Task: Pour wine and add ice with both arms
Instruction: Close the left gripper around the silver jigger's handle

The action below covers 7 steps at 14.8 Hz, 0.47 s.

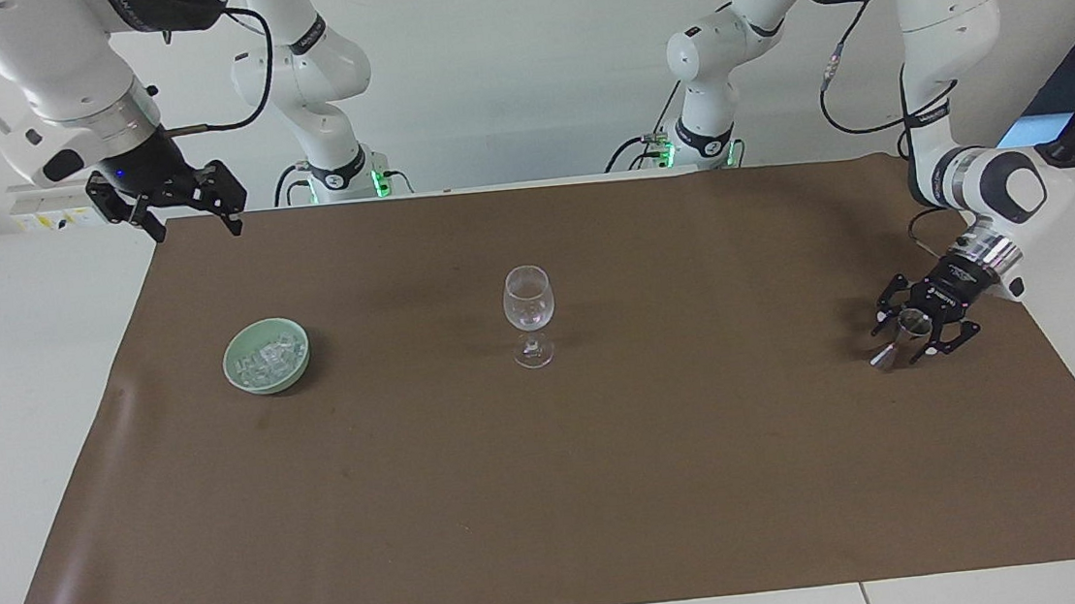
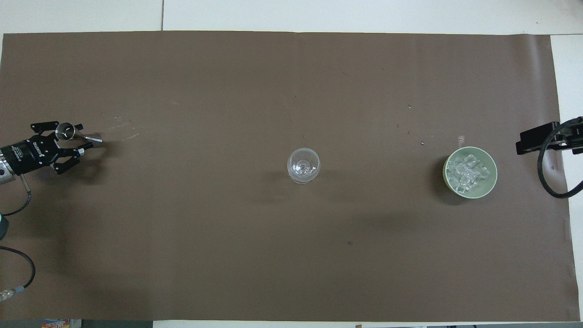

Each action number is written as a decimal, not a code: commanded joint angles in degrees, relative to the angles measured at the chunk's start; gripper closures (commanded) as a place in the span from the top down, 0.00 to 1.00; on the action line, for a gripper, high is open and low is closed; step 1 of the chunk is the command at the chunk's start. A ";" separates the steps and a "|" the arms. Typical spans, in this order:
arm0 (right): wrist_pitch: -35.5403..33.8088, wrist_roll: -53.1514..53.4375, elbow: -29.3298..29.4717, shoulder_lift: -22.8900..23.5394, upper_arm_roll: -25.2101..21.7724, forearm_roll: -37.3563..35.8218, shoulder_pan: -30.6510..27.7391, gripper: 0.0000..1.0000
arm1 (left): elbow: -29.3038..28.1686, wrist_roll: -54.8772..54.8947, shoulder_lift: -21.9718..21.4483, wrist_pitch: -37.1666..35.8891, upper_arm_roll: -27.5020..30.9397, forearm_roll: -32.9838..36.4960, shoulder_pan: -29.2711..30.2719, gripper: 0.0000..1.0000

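At the left arm's end of the worktop (image 1: 11,406), the left tool (image 1: 912,335) sits low with its fingers narrowed around a small metal jigger (image 1: 900,335). Nearer the right arm's end, the ice (image 1: 267,357) fills a green bowl (image 1: 243,371); a wine glass (image 1: 530,327) stands mid-mat. The right tool (image 1: 197,223) waits raised, wide open.

White lettering is showing on the black body of the left gripper (image 2: 68,146), at about nine o'clock in the overhead view, but it is too small to be read. Markings are also showing on the white arm links in the facing view, likewise unreadable.
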 commanded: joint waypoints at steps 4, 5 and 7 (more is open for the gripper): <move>0.10 -0.47 -1.19 -1.10 0.44 0.96 -0.96 1.00 | -1.19 -4.40 -2.66 -3.90 0.68 -1.19 0.95 0.00; 0.10 -0.47 -1.19 -1.19 0.44 0.96 -0.96 1.00 | -1.19 -5.03 -3.62 -5.40 0.77 -1.10 1.39 0.00; 0.10 -0.47 -1.19 -1.19 0.44 0.96 -0.96 1.00 | -1.37 -7.74 -6.34 -7.95 0.94 -0.66 1.48 0.00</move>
